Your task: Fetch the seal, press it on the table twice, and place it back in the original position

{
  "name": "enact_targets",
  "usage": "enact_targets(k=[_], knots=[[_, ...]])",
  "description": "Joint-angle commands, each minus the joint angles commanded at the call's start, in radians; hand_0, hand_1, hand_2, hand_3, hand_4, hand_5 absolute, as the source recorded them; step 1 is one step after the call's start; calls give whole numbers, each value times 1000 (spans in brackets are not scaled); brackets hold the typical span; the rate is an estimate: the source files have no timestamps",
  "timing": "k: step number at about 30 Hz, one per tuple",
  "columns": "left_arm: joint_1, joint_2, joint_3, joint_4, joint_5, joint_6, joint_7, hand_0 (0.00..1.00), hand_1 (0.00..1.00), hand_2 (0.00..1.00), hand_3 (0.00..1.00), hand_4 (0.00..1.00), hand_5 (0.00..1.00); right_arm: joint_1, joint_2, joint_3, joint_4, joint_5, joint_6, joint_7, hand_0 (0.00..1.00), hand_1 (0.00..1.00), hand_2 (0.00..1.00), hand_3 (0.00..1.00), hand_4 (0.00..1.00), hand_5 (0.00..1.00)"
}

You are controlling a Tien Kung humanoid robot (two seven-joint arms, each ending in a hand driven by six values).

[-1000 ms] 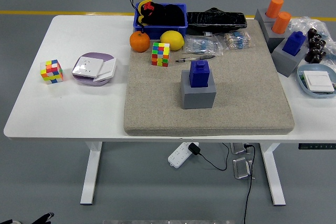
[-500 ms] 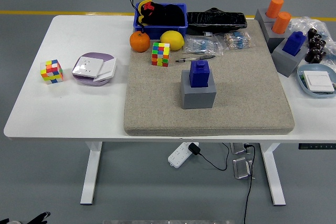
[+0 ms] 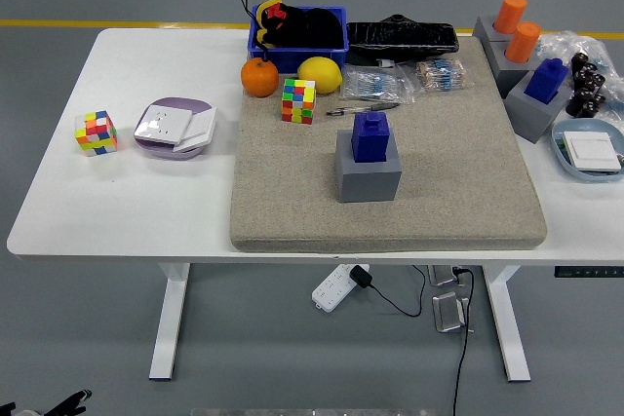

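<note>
1 blue seal stands upright in its grey holder mid-table, well forward of the left hand barely visible bottom-left, its finger state unreadable.

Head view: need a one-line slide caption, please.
Blue seal sits untouched on its grey block mid-mat; no robot hand over the white table.

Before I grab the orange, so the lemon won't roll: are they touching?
Apart. The head view shows a strip of beige mat between the orange and the lemon.
</note>
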Motion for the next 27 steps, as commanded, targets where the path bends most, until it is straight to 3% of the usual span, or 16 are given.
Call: enact_targets(k=[16, 27], knots=[[-3, 0, -11, 0, 9, 3, 3, 812, 789, 765, 803, 695, 419, -4, 4, 2, 3, 0, 2, -17, 879, 857, 852, 878, 998, 464], [-7, 2, 31, 0, -32, -2, -3, 812, 789, 766, 802, 695, 420, -2, 3, -10, 1, 2, -2, -19, 876, 846, 848, 877, 998, 460]])
